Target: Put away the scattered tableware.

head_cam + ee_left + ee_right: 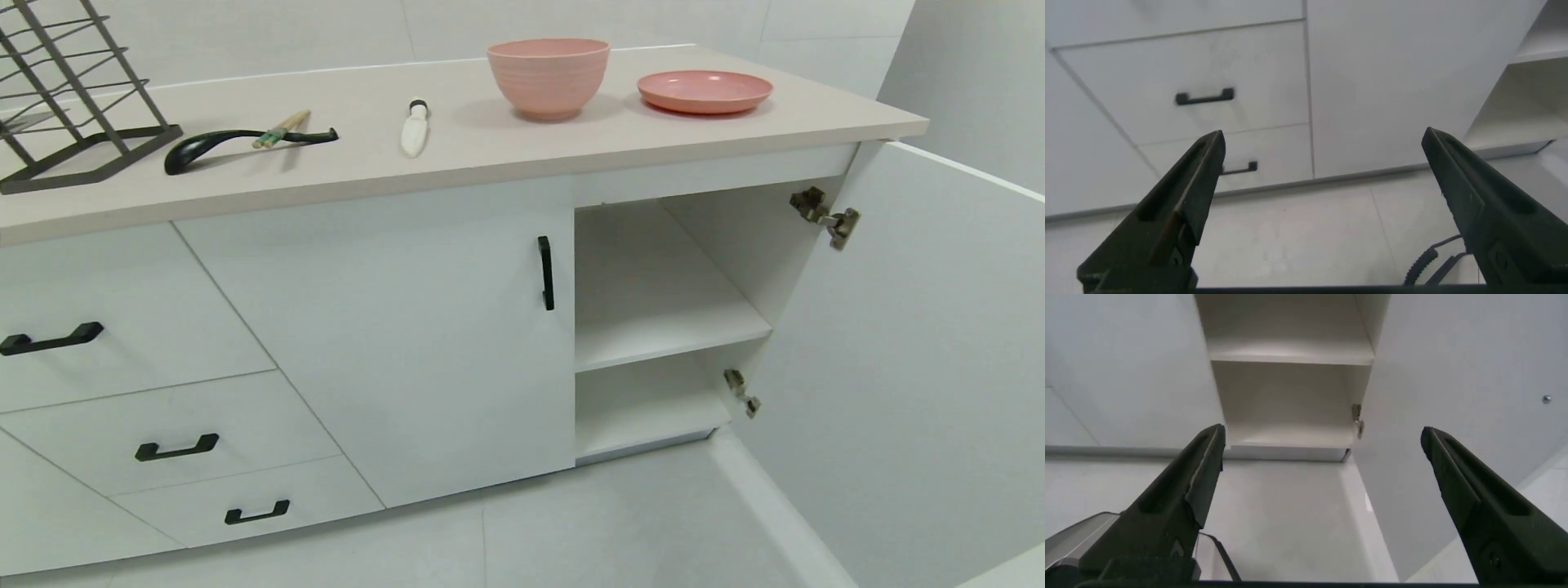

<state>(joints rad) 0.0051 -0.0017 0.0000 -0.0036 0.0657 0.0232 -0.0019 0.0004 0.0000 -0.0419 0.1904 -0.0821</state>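
Note:
On the beige countertop (343, 175) stand a pink bowl (548, 76) and, to its right, a pink plate (704, 90). Left of the bowl lies a white-handled utensil (415, 127). Farther left a black ladle (237, 143) lies with a pair of wooden chopsticks (280, 129) across it. My left gripper (1323, 147) is open, low in front of the lower drawers (1208, 82), with nothing between its fingers. My right gripper (1323, 441) is open too, low before the open cupboard (1290, 384) and holding nothing.
A black wire rack (61, 90) stands at the counter's far left. The right cabinet door (906, 351) is swung wide open, showing two bare shelves (653, 327). The middle door (392, 327) and the drawers (122, 351) on the left are shut. Pale floor tiles (571, 531) lie below.

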